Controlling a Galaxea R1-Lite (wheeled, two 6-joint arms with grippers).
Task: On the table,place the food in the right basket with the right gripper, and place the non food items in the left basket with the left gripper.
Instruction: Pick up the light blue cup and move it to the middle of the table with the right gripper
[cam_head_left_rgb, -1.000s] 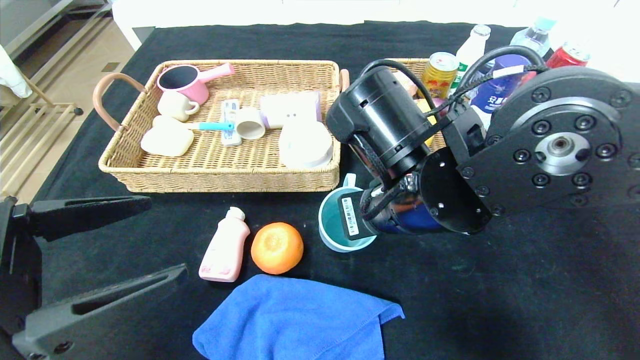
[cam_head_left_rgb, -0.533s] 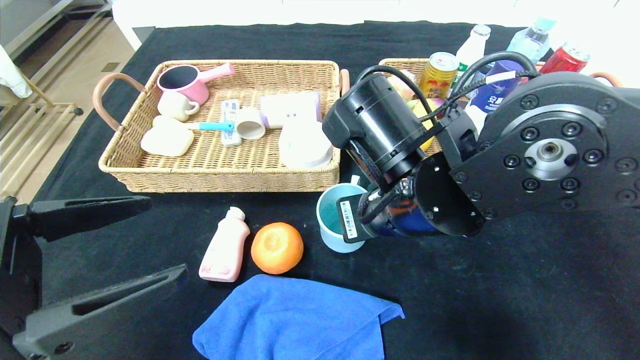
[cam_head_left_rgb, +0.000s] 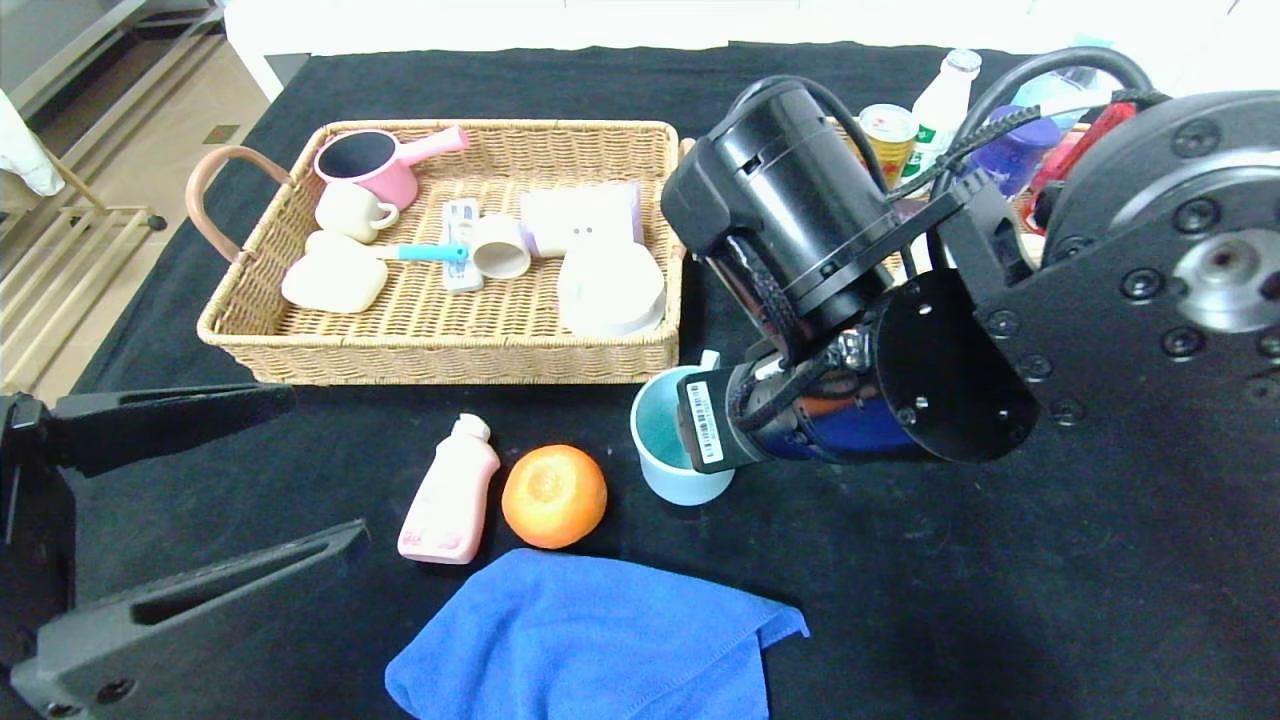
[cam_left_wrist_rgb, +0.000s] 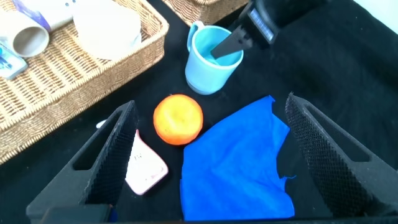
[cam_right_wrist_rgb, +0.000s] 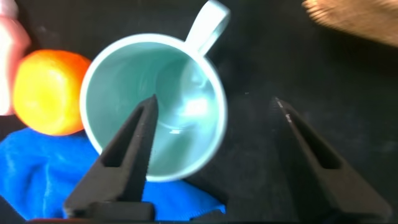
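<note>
A pale teal mug (cam_head_left_rgb: 665, 470) stands upright on the black table (cam_head_left_rgb: 1000, 600). My right gripper (cam_right_wrist_rgb: 214, 101) hangs open just above it, one finger over the mug's inside (cam_right_wrist_rgb: 155, 106) and the other outside the rim, holding nothing. A pink bottle (cam_head_left_rgb: 450, 492), an orange (cam_head_left_rgb: 553, 496) and a blue towel (cam_head_left_rgb: 590, 640) lie left of the mug. My left gripper (cam_head_left_rgb: 328, 462) is open at the near left; its wrist view shows the orange (cam_left_wrist_rgb: 178, 119), the bottle (cam_left_wrist_rgb: 144, 169) and the towel (cam_left_wrist_rgb: 242, 162) below it. The left basket (cam_head_left_rgb: 440, 350) is behind. My right arm hides most of the right basket and of a blue-capped bottle (cam_head_left_rgb: 1015, 150).
The left basket holds a pink saucepan (cam_head_left_rgb: 375, 160), cream cups and a white bowl (cam_head_left_rgb: 610, 290). A yellow can (cam_head_left_rgb: 888, 125) and a white bottle (cam_head_left_rgb: 945, 95) stand behind my right arm. Bare black cloth stretches to the right of the mug.
My right gripper has opened and its wrist has risen. The mug, tilted a second ago, now stands upright slightly further left. The left arm has barely moved.
</note>
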